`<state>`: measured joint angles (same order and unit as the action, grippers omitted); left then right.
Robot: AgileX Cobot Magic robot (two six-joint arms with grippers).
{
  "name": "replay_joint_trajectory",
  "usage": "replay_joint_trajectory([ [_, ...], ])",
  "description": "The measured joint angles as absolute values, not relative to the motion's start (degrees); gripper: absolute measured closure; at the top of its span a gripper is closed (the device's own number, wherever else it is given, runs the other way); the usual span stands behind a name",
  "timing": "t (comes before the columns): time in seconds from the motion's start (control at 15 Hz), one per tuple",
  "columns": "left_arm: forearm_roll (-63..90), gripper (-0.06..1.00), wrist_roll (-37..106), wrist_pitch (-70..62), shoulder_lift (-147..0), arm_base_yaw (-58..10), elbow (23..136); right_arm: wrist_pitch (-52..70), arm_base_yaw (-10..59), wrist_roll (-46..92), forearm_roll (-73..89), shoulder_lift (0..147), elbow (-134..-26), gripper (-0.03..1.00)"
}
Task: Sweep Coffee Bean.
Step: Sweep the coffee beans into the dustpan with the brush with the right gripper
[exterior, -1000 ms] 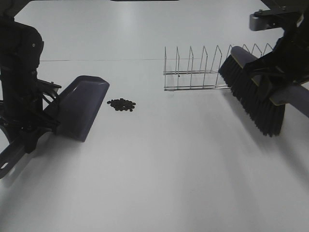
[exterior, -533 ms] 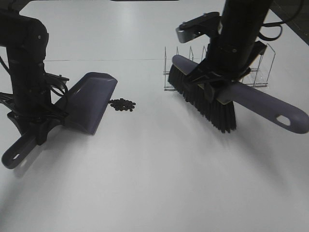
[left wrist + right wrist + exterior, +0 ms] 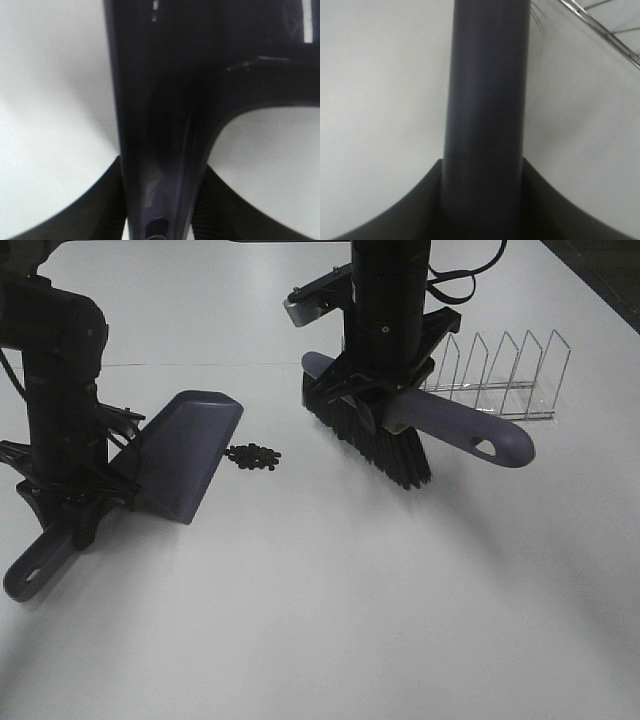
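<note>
Exterior high | step: brush approach, no sweep yet | coffee bean (image 3: pixel 252 455) just beside dustpan (image 3: pixel 190 450) lip, at its 3 o'clock | left gripper (image 3: pixel 162 210) pinching dustpan handle; right gripper (image 3: pixel 482 200) pinching brush (image 3: pixel 375 435), at beans' 2 o'clock, apart | next, judged: land bristles behind pile, drag toward 9 o'clock

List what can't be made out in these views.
- Beans: too small in the high view to count; outside both wrist views.
- Brush bristle tips: high view cannot show whether they touch the table; right wrist view shows only the handle.
- Rack: left end hidden behind the right arm in the high view.
- Dustpan lip: left wrist view is filled by the dark, blurred handle.
</note>
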<state>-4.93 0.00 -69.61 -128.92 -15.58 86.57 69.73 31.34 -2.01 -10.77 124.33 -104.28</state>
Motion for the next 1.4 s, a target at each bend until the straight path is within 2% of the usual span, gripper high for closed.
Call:
replay_joint_trajectory([
  [0.33,-4.9,0.62,-0.4,-69.6,-127.7,-12.7,86.6,70.0,31.3,-2.0,-10.8,125.5,-108.2,0.66],
  [0.6,-0.6,0.62,1.1,-69.7,-129.5,-13.1,87.0,70.5,32.3,-2.0,-12.5,128.9,-111.2,0.66],
  [1.0,1.2,0.62,2.4,-72.2,-131.1,-13.9,87.9,70.1,39.1,-0.6,-13.8,143.6,-125.8,0.66],
  [1.13,1.4,0.62,2.5,-72.4,-131.1,-13.9,87.9,70.0,39.9,-0.6,-9.4,145.4,-128.1,0.66],
  [1.4,2.0,0.62,2.4,-72.7,-131.2,-13.9,87.9,66.2,38.7,-0.9,11.5,147.4,-133.2,0.66],
])
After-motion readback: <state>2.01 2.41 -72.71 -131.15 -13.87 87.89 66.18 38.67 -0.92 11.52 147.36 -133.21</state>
